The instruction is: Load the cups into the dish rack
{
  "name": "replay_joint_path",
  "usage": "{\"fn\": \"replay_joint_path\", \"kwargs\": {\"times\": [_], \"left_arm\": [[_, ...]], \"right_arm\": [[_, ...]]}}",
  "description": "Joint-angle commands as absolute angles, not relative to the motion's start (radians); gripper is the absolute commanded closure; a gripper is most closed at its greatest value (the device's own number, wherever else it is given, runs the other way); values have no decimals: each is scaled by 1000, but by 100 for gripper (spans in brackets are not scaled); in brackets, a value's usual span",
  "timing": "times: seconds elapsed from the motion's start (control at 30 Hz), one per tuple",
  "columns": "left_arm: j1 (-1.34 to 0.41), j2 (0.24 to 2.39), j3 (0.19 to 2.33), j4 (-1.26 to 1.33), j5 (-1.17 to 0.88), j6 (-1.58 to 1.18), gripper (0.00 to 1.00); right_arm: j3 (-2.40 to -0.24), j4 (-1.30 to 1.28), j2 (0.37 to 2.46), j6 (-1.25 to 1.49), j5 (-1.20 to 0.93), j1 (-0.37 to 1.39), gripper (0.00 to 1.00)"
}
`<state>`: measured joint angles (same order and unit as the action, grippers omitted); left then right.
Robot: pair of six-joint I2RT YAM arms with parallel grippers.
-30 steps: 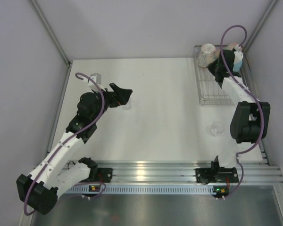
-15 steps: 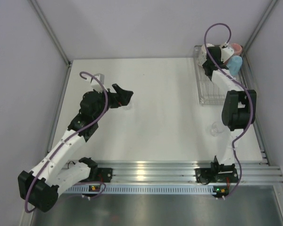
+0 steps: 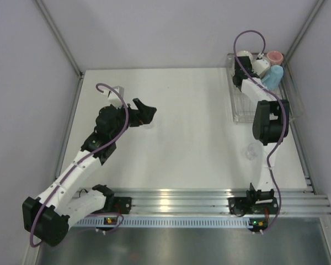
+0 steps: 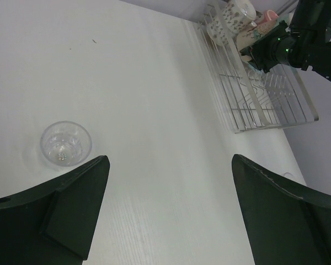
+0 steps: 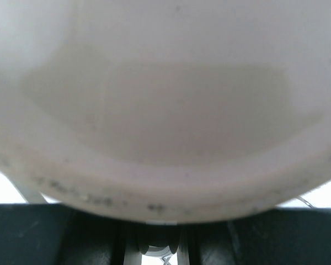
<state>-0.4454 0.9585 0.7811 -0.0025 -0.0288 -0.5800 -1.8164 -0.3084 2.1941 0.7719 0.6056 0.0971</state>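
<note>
Far right on the white tabletop point(image 3: 198, 110), walled by pale lilac panels point(image 3: 154, 33), the silver wire dish rack point(image 3: 247, 108) has four mugs bunched at its far end: white patterned mug point(image 3: 243, 56), cream mug point(image 3: 260, 65), pinkish-red mug point(image 3: 275, 56), light blue mug point(image 3: 272, 77). The right gripper point(image 4: 252, 51) is pressed close to the cream mug and has its jaws closed on it; a second ago it was further right. The left gripper point(image 4: 168, 165) hangs spread wide beside a clear glass tumbler point(image 4: 66, 142), barely shifted.

Four mugs point(image 3: 271, 77), one rack point(image 3: 245, 110), two clear glasses point(image 4: 66, 143), two arms point(image 3: 77, 171).
</note>
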Motion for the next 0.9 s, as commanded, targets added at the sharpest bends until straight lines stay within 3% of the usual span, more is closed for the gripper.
{"fn": "replay_joint_path", "kwargs": {"times": [0.0,0.47,0.73,0.87], "left_arm": [[-442,960,793,32,-34,-568,2],[-442,959,788,35,-29,-558,2],[-442,945,785,35,-26,-558,2],[-442,942,785,35,-25,-557,2]], "right_arm": [[-1925,-207,2184,804,692,120,100],[-2000,-244,2258,838,718,132,99],[-2042,-265,2289,839,713,130,82],[-2045,-267,2290,841,709,132,78]]}}
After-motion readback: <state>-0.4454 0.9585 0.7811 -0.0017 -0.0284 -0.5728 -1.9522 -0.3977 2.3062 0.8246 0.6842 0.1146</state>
